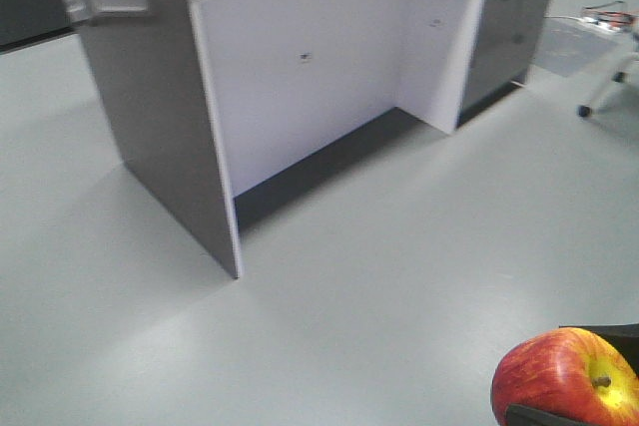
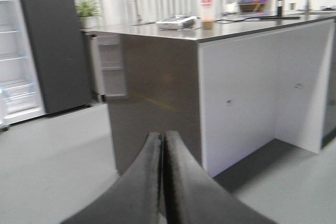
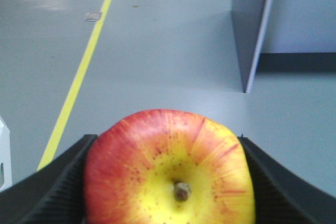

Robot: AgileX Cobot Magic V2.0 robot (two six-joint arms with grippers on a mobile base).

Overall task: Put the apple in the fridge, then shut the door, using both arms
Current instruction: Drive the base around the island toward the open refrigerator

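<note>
My right gripper [image 3: 167, 139] is shut on the apple [image 3: 168, 171], red with a yellow patch round its short stem, which faces the right wrist camera. The exterior view shows the same apple [image 1: 564, 376] low at the bottom right, above the grey floor. The left gripper [image 2: 163, 136] is shut on nothing, its fingers pressed together. Far left in the left wrist view stands the fridge [image 2: 52, 40], dark grey, its white shelved inside [image 2: 16, 56] exposed. The open door is on the fridge's left, out of that view.
A dark grey counter cabinet [image 1: 150, 97] with a white recess [image 1: 310, 67] fills the middle, and holds a cup [image 2: 208, 6] and a tray [image 2: 176, 22]. A yellow floor line [image 3: 79, 77] runs on the right arm's left. A chair leg [image 1: 604, 92] stands far right.
</note>
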